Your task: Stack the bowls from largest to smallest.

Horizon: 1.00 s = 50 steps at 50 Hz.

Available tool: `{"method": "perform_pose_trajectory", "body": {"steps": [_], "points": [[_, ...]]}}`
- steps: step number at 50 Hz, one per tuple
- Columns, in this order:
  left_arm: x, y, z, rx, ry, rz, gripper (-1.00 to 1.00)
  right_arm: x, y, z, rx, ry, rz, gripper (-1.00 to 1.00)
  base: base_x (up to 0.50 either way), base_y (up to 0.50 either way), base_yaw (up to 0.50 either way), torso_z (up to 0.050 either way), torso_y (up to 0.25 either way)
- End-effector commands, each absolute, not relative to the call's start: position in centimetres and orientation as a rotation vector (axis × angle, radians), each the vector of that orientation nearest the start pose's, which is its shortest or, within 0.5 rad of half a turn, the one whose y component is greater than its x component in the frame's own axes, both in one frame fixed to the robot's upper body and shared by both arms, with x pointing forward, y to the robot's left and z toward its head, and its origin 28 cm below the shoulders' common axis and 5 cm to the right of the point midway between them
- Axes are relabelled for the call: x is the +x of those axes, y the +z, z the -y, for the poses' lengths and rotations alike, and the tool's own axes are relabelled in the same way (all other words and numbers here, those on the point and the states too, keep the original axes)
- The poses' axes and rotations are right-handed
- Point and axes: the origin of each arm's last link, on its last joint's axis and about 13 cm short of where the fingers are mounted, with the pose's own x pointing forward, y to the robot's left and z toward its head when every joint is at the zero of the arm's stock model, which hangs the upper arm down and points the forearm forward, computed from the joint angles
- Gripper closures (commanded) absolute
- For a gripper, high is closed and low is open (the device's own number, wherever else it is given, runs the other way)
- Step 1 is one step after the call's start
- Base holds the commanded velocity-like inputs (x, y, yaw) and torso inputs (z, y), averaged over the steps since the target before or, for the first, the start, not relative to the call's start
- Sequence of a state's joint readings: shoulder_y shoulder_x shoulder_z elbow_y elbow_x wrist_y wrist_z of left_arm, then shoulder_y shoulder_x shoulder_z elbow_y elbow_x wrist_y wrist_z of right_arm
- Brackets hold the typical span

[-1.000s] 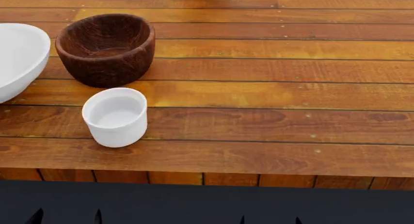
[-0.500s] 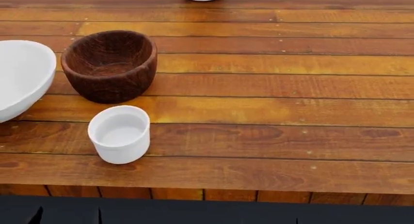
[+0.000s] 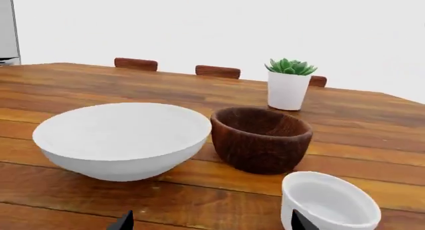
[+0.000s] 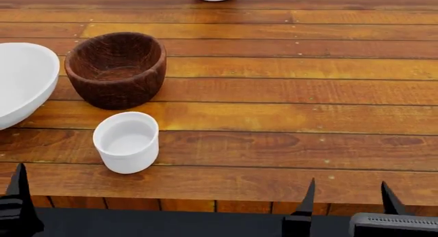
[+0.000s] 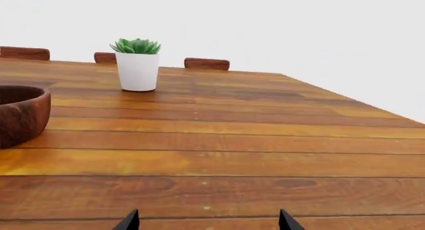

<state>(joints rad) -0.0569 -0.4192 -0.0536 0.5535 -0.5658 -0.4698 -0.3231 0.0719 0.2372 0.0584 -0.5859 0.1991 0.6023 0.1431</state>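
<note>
Both the left gripper and right gripper have fingers spread apart, holding nothing. The small white bowl, brown bowl and large white bowl sit beyond them, untouched.

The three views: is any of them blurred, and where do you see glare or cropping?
Head view: sharp, soft sheen on the table, large white bowl cut by the frame edge. Left wrist view: sharp, background blown out white behind the potted plant. Right wrist view: sharp, brown bowl cropped.
</note>
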Motion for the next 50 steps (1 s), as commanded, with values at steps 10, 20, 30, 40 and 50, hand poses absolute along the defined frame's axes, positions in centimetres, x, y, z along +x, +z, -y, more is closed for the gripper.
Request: {"method": "perform_pose_trajectory", "body": {"steps": [10,20,30,40,50], "points": [[16.7,19.8,-27.9,0.123,-0.041,0.109,-1.0,17.0,17.1,16.3,-0.184,-0.143,0.099,-1.0,0.0,0.0,0.0,0.0,0.0],[17.0,19.6,-28.5,0.138,-0.016,0.079,-1.0,16.6,17.8,16.2,-0.231,-0.135,0.123,-1.0,0.25,0.25,0.0,0.0,0.0],[16.5,19.9,-29.1,0.144,-0.001,0.071,-1.0,16.3,18.3,16.1,-0.24,-0.136,0.141,-1.0,0.37,0.33,0.0,0.0,0.0],[16.4,20.2,-29.6,0.148,0.021,0.07,-1.0,16.1,18.6,15.9,-0.226,-0.119,0.16,-1.0,0.09,0.34,0.0,0.0,0.0],[16.2,20.3,-29.8,0.15,0.023,0.065,-1.0,15.9,18.8,15.7,-0.235,-0.109,0.154,-1.0,0.0,0.34,0.0,0.0,0.0]]}}
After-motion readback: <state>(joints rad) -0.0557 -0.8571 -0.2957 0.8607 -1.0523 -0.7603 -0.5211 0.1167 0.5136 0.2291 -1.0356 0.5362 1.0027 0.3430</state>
